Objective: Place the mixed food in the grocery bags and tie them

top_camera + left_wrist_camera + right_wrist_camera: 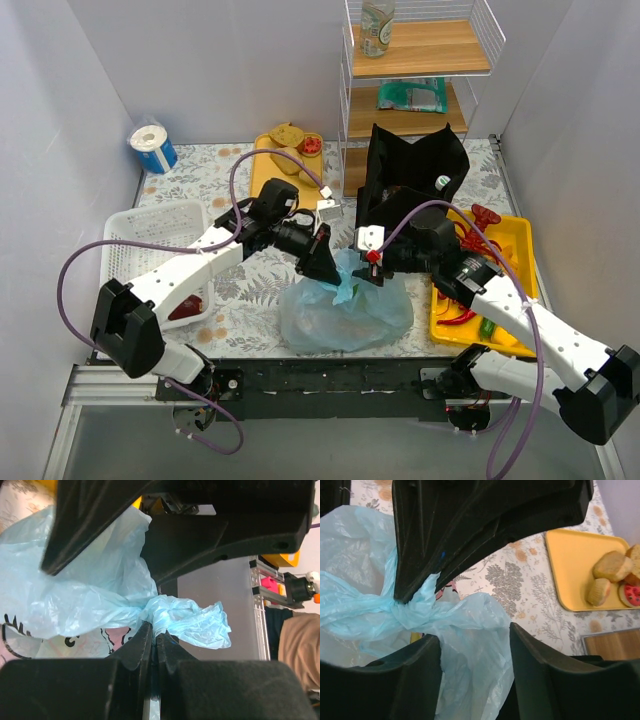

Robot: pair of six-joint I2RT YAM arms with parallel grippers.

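The light-blue plastic bag [345,318] lies filled at the table's front middle, its handles twisted into a bunch [185,617]. My left gripper [325,265] is shut on that twisted handle, the plastic pinched between its tips [154,630]. My right gripper [372,268] faces it from the right. Its jaws [475,631] are open, with a loose fold of the bag [350,555] between them. The tall black bag [410,175] stands open behind the right arm. A red item and green items lie on the yellow tray [515,235] at the right.
A white lattice basket [150,235] at the left holds a red item. A second yellow tray [262,170] with bread rolls sits at the back. A blue-and-white roll [153,147] stands at the back left. A wire shelf [420,60] holds a bottle and a green packet.
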